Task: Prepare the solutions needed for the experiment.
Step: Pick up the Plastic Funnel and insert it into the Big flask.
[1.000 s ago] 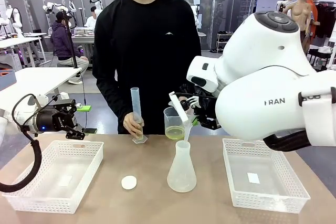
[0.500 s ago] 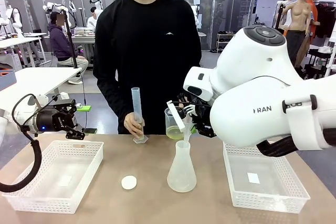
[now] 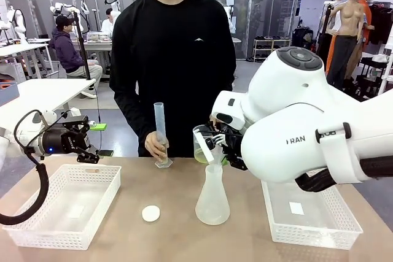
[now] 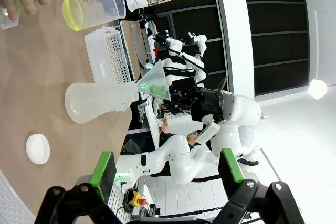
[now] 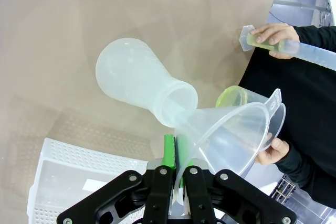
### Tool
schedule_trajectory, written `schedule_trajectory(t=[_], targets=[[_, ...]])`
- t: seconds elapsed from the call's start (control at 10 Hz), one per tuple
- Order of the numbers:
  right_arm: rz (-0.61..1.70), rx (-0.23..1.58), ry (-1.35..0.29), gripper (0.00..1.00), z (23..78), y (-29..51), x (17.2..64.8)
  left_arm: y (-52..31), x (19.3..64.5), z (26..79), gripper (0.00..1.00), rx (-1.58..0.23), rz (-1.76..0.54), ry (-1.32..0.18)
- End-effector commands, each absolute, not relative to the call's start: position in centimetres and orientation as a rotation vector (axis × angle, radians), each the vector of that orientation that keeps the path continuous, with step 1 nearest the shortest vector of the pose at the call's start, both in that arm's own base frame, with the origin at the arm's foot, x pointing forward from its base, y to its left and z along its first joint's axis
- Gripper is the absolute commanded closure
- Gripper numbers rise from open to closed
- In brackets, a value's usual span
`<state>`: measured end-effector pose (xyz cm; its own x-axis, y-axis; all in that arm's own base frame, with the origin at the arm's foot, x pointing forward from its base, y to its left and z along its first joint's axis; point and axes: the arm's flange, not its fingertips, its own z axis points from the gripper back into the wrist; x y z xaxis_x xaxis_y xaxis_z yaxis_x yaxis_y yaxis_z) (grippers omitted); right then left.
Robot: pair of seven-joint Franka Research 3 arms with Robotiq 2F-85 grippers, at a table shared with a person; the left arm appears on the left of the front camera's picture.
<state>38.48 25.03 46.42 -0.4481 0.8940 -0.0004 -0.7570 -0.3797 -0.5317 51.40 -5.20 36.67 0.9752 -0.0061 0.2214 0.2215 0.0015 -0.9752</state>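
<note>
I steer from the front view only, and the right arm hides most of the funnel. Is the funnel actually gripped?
Observer: Yes. The right wrist view shows the right hand shut on the funnel at its edge.
Operator: And its stem?
Observer: It meets the mouth of the flask; how deep it goes, I cannot tell.
Operator: Who holds the yellow-green liquid?
Observer: The person's hand holds the beaker of solution, right beside the funnel.

A white disc [image 3: 150, 213] lies near a white basket [image 3: 43, 235].
</note>
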Motion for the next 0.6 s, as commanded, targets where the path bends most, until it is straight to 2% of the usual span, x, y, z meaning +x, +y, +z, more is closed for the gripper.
schedule_trajectory(t=[0.0,0.5], targets=[[1.968,-0.361,-0.595,0.96,45.7,24.9,38.6,-5.3,51.4,36.9,0.0,-1.559,-0.177,-0.17],[1.989,-0.339,-0.602,0.96,44.6,25.1,38.5,-5.3,51.4,36.9,0.0,-1.559,-0.177,-0.17]])
